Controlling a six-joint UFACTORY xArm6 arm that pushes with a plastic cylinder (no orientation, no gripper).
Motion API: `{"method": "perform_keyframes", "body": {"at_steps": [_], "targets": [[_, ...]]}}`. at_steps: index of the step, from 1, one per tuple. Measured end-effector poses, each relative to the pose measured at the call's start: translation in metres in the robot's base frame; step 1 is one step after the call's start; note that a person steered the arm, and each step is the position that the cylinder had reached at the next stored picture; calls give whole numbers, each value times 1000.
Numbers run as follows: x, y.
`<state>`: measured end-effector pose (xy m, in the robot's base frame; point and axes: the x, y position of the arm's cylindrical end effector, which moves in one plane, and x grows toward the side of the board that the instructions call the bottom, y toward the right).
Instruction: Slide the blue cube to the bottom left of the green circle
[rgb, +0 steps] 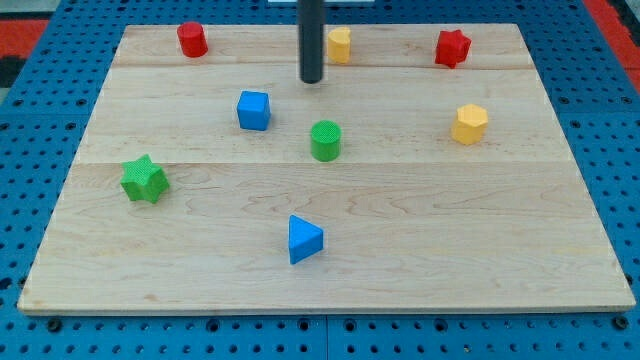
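Observation:
The blue cube (253, 110) sits on the wooden board, left of centre in the upper half. The green circle (325, 140), a short cylinder, stands to its right and slightly lower, with a gap between them. My tip (312, 80) is at the end of the dark rod that comes down from the view's top. It is above the green circle in the view and up and to the right of the blue cube, touching neither.
A red cylinder (192, 40) at top left, a yellow block (340, 44) just right of the rod, a red star (452, 47) at top right, a yellow hexagon (469, 124) at right, a green star (144, 179) at left, a blue triangle (303, 239) at bottom centre.

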<state>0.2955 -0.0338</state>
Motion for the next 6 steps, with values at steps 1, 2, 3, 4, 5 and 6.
{"method": "perform_keyframes", "body": {"at_steps": [1, 2, 3, 4, 5, 6], "targets": [[6, -65], [34, -104], [89, -92], [55, -91], [44, -66], [47, -38]]}}
